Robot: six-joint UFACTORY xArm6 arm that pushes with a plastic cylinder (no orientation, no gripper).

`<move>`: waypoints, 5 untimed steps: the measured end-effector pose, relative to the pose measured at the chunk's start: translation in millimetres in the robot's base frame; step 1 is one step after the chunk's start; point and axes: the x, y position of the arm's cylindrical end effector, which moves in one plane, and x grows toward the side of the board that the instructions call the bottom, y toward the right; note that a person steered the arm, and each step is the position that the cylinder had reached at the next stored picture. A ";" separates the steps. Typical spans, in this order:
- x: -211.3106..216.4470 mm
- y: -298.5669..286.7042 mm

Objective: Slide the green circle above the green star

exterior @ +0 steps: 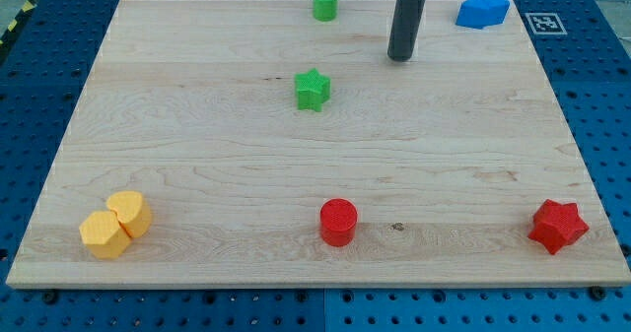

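The green circle (324,3) sits near the top edge of the wooden board (197,155), at the view's top centre. The green star (313,90) lies below it, a little to the left. My tip (399,56) rests on the board to the right of both, roughly level between them, touching neither. The rod rises out of the view's top.
A blue block (482,10) lies at the top right, right of the rod. A red circle (338,222) is at bottom centre, a red star (558,226) at bottom right. Two yellow blocks (115,224) touch each other at bottom left.
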 end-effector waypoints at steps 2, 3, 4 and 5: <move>-86.4 -1.1; -110.8 -17.8; -111.6 -34.4; -111.3 -57.2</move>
